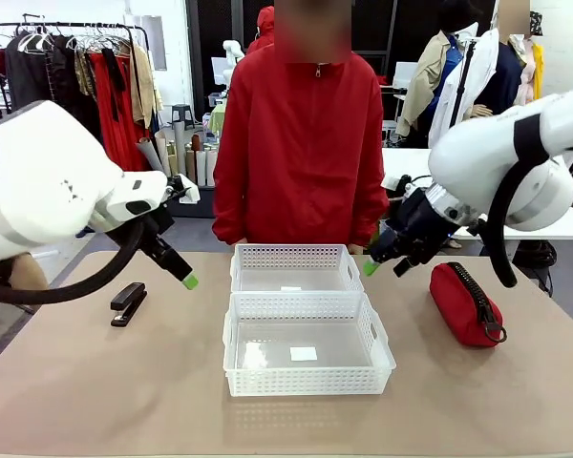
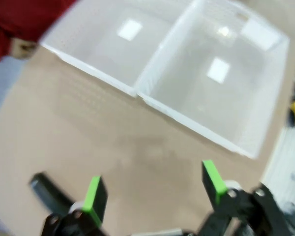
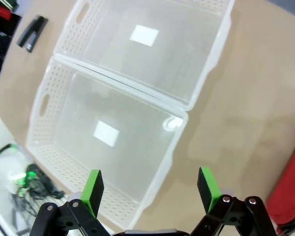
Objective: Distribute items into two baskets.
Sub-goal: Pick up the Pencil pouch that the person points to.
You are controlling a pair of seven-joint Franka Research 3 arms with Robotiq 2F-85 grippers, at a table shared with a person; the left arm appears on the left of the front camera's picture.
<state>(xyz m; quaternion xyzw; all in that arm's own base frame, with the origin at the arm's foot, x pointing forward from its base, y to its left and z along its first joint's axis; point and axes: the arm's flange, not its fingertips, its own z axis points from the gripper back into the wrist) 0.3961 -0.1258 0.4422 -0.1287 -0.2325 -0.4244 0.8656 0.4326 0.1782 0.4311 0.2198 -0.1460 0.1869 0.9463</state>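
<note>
Left gripper, right gripper — aloft, spread

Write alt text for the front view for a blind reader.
On the table, an empty white near basket sits in front of an empty far basket, with a black stapler to their left and a red pouch to their right. The left gripper and right gripper hover open; a person in a red jacket stands opposite.

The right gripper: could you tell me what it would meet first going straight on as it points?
Most likely the near basket, at its clear floor; the open right gripper aims into it, though depth is unclear.
</note>
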